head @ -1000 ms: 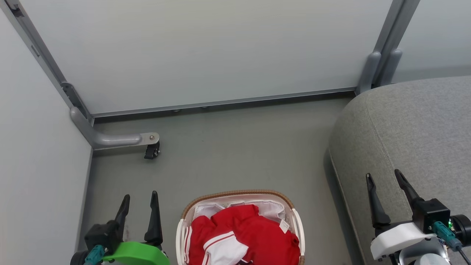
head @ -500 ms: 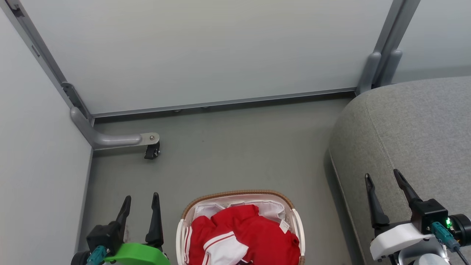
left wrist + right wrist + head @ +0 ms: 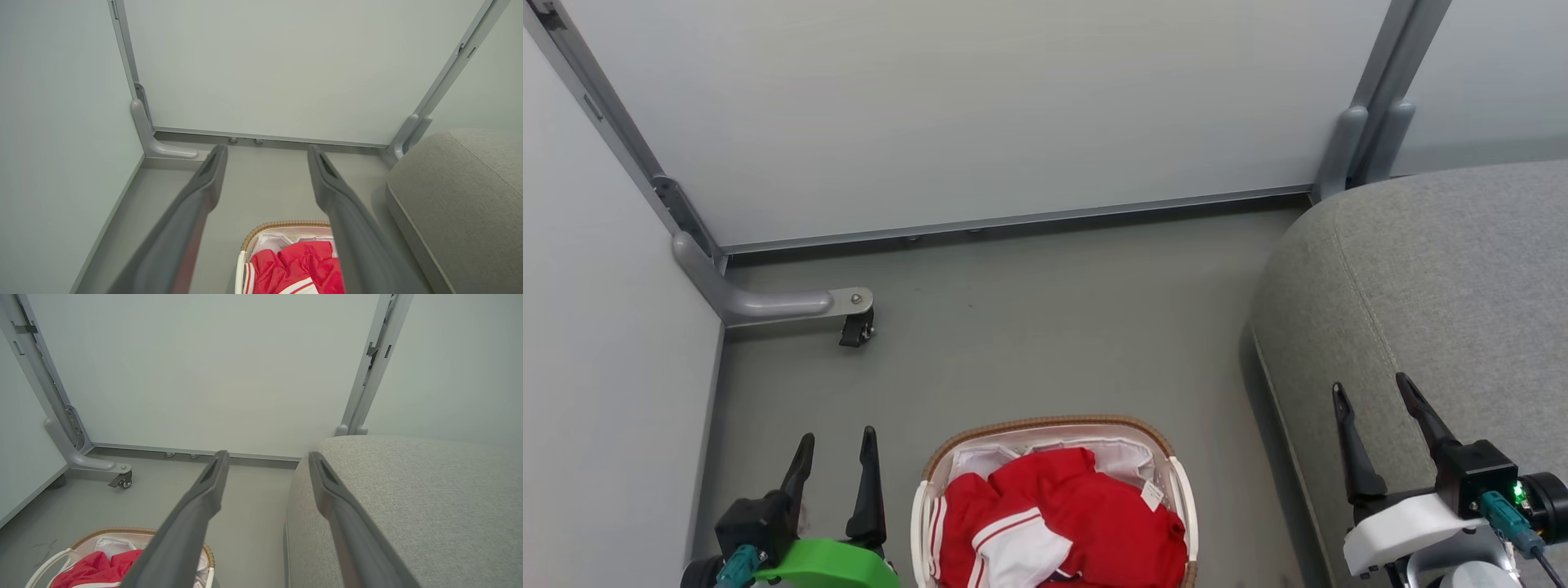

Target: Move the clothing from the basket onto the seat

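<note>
Far left of the small oval white plastic basket (image 3: pixel 1045 425), smooth matt pale partition panels (image 3: pixel 980 114) meet in a corner. From their grey metal frame a rounded tubular foot with a small black caster (image 3: pixel 856 328) reaches out over the flat grey-green floor (image 3: pixel 1045 327).

Just left of the basket the left gripper (image 3: pixel 837 434) hangs above the floor. Its two long, dark, tapering fingers rise from a glossy green housing. They stand apart with a clear gap and nothing between them.

The basket has a brown woven rim, thin white loop handles at its sides and a soft white fabric liner (image 3: pixel 1131 459). The clothing (image 3: pixel 1086 523) lies heaped inside it, in crumpled red fabric with white striped trim and a small white label. One white-edged fold lies across the front of the pile.

Right of the basket, across a strip of floor, stands the large grey seat (image 3: pixel 1445 286). It is upholstered in coarse woven cloth, with rounded corners and a stitched seam running along its top.

Well right of the basket, over the seat's near edge, the right gripper (image 3: pixel 1370 384) has a white shell and a black block with a green light. Its dark fingers are spread and hold nothing.
</note>
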